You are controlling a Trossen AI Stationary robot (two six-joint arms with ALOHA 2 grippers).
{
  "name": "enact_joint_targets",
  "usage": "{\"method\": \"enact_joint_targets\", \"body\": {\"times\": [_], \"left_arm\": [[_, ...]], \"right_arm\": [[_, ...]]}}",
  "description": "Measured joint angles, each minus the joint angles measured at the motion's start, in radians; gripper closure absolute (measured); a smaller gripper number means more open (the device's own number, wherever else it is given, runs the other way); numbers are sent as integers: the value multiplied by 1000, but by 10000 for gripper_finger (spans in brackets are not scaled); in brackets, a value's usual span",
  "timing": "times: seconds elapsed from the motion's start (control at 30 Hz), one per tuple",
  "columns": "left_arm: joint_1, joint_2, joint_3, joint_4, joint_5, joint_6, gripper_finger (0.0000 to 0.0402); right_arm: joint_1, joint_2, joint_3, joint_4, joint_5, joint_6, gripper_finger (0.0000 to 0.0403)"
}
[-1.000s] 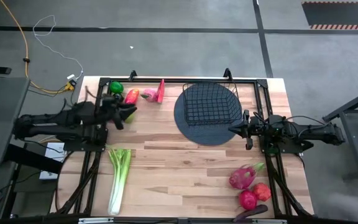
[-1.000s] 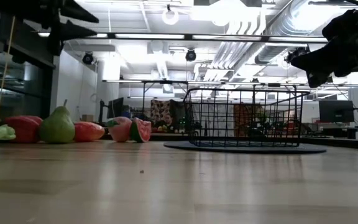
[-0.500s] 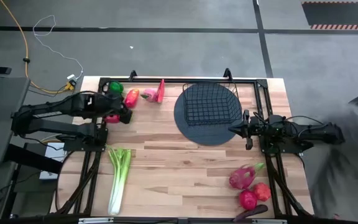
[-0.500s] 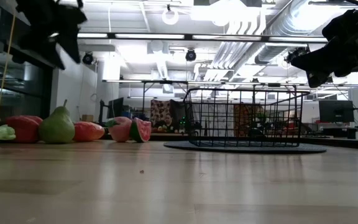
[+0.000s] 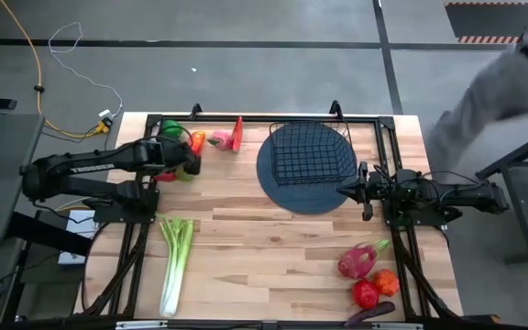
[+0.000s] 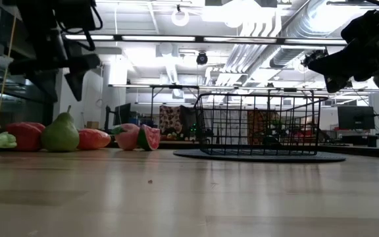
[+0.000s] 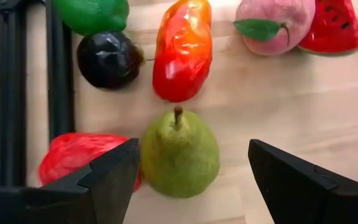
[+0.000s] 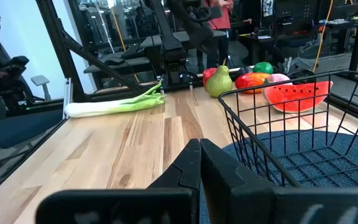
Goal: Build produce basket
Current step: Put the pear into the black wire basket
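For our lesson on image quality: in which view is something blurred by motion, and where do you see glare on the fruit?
High view: a grey sleeved person at the far right edge is smeared by motion; the table is sharp. Left wrist view: white highlights glint on the glossy red-orange elongated fruit and the dark round plum, beyond the open left end effector.

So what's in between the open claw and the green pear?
Nothing. In the left wrist view the left gripper hangs open right above the green pear, fingers on either side, not touching.
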Motion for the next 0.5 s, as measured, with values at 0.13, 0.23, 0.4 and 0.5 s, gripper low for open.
{"method": "enact_joint_targets", "body": {"times": [0.13, 0.23, 0.4, 0.5], "left_arm": [[39, 40, -20, 47, 10, 10, 110], [64, 77, -25, 42, 29, 25, 111], [93, 129, -25, 62, 40, 43, 112], [105, 161, -25, 65, 64, 43, 113]], "right_arm": [[0, 0, 0, 0, 0, 0, 403], [0, 0, 0, 0, 0, 0, 403], [0, 0, 0, 0, 0, 0, 403], [0, 0, 0, 0, 0, 0, 403]]}}
